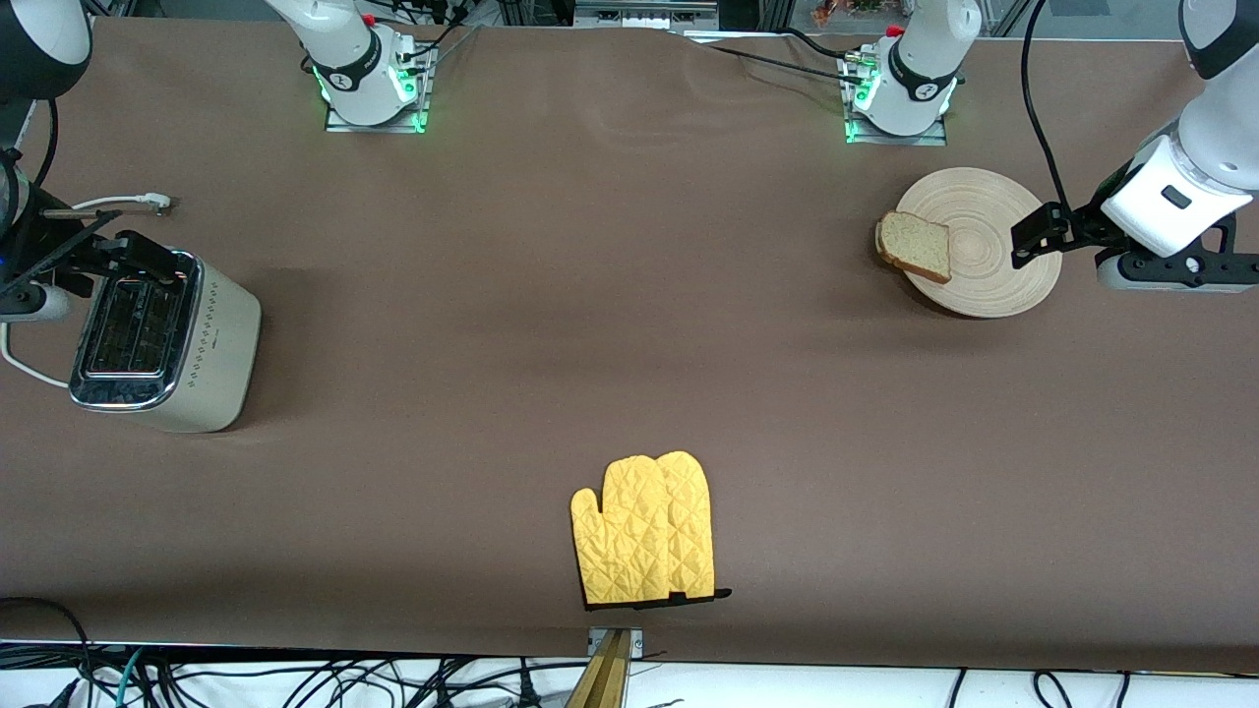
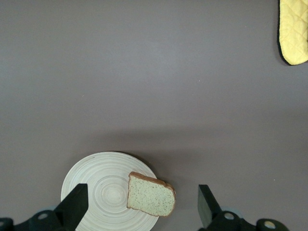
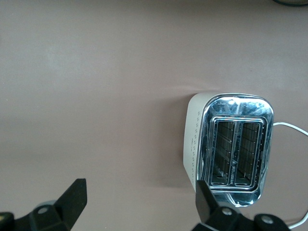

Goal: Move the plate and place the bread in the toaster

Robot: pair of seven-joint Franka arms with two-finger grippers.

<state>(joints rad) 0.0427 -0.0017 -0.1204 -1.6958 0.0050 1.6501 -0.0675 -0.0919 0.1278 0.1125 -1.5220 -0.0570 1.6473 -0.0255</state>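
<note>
Nearest the front edge of the desk (image 1: 551,324), mid-way along: yellow oven mitt (image 1: 646,528), flat. At the right arm's end, toaster (image 1: 162,339) upright, slots empty; right gripper (image 3: 139,204) over it, jaws wide, holding nothing. Toward the left arm's end, plate (image 1: 984,254) with bread (image 1: 916,246) overhanging its rim; left gripper (image 2: 142,209) above, jaws wide, empty.

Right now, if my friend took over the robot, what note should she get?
Left claw: open, empty, over the plate's edge at the left arm's end.
Right claw: open, empty, over the toaster at the right arm's end.
Bread slice: on the plate's rim, overhanging.
Yellow oven mitt: nearest the front camera.
Done: nothing.
Left: move plate, put bread in toaster.
</note>
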